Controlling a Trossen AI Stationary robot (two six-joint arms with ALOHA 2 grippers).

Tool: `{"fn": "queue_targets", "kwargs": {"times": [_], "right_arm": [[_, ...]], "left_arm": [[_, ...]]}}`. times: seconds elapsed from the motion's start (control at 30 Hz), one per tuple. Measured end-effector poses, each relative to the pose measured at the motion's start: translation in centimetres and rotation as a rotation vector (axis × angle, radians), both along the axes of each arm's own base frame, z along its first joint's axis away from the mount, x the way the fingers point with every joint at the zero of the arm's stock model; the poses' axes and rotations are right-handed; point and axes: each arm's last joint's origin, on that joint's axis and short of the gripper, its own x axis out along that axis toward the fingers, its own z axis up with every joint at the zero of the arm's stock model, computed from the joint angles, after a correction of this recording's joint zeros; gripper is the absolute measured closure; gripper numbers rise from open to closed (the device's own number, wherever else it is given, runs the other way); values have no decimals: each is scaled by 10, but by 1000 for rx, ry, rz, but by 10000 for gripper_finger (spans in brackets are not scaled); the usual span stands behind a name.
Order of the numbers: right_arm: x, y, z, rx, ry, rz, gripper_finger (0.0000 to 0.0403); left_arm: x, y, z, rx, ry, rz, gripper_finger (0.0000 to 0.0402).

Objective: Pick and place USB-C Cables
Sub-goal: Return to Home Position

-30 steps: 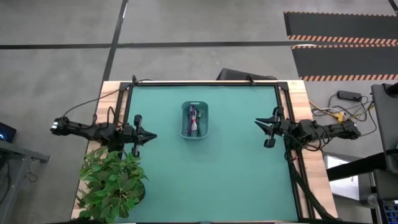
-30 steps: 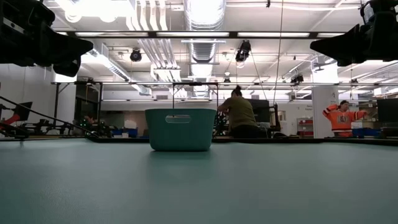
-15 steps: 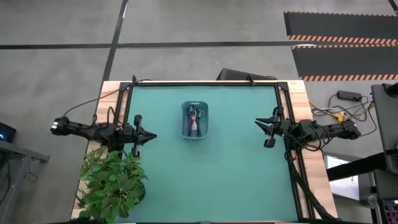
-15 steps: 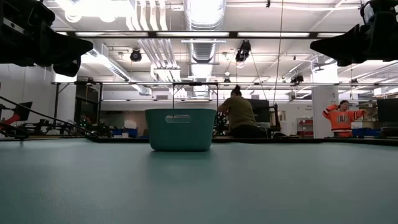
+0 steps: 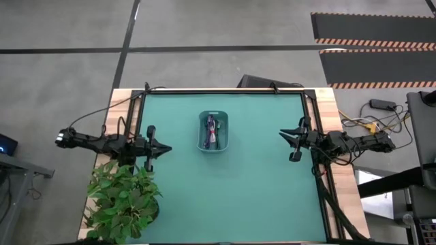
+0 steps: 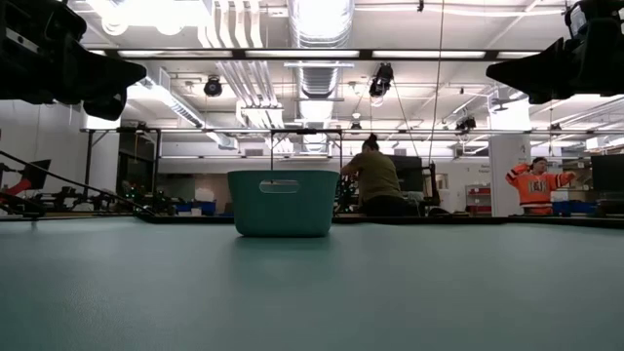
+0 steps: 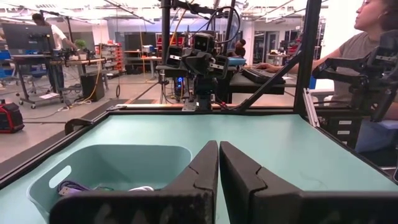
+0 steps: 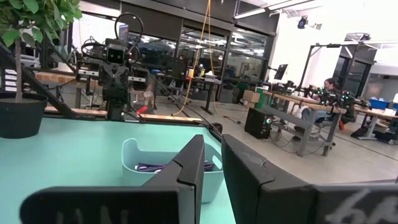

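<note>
High view | your left pincer (image 5: pixel 165 148) clenched, empty | right pincer (image 5: pixel 285 134) slightly parted, empty | cables (image 5: pixel 213 129) lie in bin (image 5: pixel 213 148) between them | risk: tangled bundles lifting together

The bin (image 5: pixel 213 131) looks like smooth teal plastic with a faint sheen. The table (image 5: pixel 225 190) has a matt green mat, edged in pale wood (image 5: pixel 343 184). Both pincers (image 7: pixel 217 163) (image 8: pixel 210 155) look like dull black plastic.
</note>
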Motion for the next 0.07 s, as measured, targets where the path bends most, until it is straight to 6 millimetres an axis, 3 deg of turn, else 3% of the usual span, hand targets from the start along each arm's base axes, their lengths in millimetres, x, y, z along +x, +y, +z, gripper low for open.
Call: {"fn": "queue_targets", "kwargs": {"times": [0.07], "right_arm": [[0, 0, 0, 0, 0, 0, 355]], "left_arm": [[0, 0, 0, 0, 0, 0, 402]]}}
